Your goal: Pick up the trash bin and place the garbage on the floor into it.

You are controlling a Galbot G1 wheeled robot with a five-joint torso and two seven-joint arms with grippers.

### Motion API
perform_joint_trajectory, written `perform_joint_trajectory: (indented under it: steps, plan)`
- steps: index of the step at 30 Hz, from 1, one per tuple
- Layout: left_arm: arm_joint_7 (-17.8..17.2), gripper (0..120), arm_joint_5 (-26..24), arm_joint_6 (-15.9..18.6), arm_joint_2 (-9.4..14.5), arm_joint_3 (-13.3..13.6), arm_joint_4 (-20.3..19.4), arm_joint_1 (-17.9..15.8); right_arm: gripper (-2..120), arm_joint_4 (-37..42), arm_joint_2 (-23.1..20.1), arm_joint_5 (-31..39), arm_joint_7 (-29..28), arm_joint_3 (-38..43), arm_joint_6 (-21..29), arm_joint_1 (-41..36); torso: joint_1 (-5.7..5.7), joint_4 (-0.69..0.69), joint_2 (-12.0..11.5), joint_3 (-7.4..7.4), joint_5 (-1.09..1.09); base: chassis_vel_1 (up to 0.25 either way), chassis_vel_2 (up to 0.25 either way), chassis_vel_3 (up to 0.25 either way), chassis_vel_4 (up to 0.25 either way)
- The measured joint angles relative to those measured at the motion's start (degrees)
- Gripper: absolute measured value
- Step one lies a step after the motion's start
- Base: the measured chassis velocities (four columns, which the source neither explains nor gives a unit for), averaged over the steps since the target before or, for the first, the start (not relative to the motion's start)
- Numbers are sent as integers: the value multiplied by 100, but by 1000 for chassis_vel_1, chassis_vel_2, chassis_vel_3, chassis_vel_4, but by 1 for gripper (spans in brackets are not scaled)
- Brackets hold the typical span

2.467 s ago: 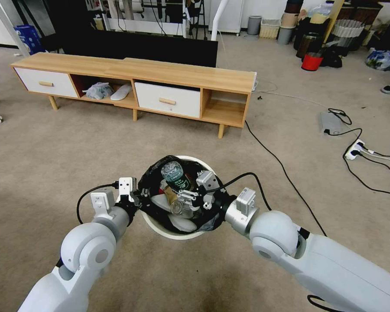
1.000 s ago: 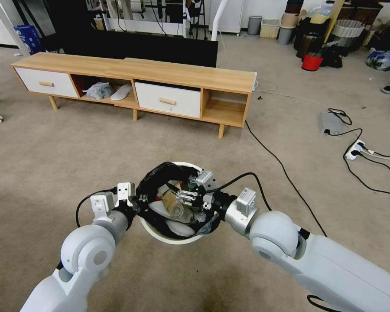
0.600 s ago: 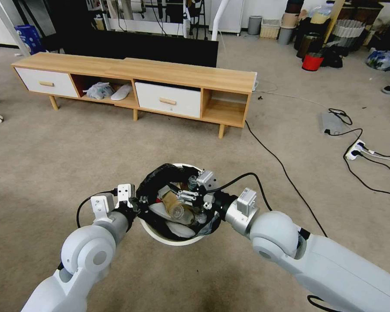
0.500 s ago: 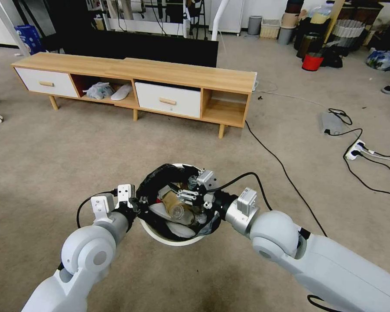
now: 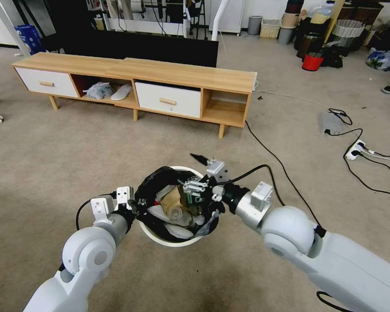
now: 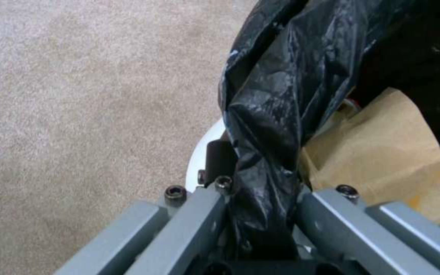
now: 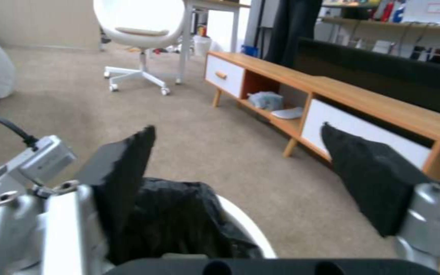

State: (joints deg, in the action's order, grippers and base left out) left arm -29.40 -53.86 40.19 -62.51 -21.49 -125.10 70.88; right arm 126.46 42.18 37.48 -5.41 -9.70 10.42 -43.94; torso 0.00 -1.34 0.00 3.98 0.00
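Left gripper point(image 5: 132, 207) pinching the bag-lined rim of the trash bin point(image 5: 169, 239), which rests on the floor point(image 5: 73, 151). Right gripper point(image 5: 202, 170) hovering spread and empty over the far rim. Green-labelled bottle point(image 5: 190, 200) lying inside, print unreadable. Likely light yet slippery liner; gripping plastic rim safest.

The left hand point(image 5: 136, 207) sits against the trash bin point(image 5: 160, 236), and from the head its fingertips vanish behind the black bag point(image 6: 266, 114) — in the left wrist view the bag fold between its fingers covers the bin's rim. Inside the bin the garbage point(image 5: 177, 208) is a jumble; single pieces are hard to tell apart. The right hand point(image 7: 240, 172) has its open fingers in view above the bin.
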Motion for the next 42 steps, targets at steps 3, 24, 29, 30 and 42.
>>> perform_joint_trajectory:
  steps: [3, 24, 29, 30, 42]
  plan:
    - [3, 0, 0, -15, -4, 0, 0, 0, 93, 67, -110, -43, -39, 148, -65, -120, 0, 0, 0, 0, 0, 0, 0, 0, 0]
    - [13, 0, 39, -89, -15, -241, -288, 328, 100, 227, -337, -756, -496, 1826, -362, -1450, 0, -2, 0, 0, -1, 0, 0, 0, 0]
    - [7, 0, 80, -103, -41, -322, -370, 469, 100, 228, -282, -778, -516, 2033, -367, -1552, 0, 3, 0, 0, -1, 0, 0, 0, 0]
    - [7, 0, 80, -103, -41, -322, -370, 469, 100, 228, -282, -778, -516, 2033, -367, -1552, 0, 3, 0, 0, -1, 0, 0, 0, 0]
    - [5, 0, 84, -119, -55, -460, -556, 572, 100, 267, 71, -1028, -816, 2845, -275, -2064, 0, 1, 0, 0, -1, 0, 0, 0, 0]
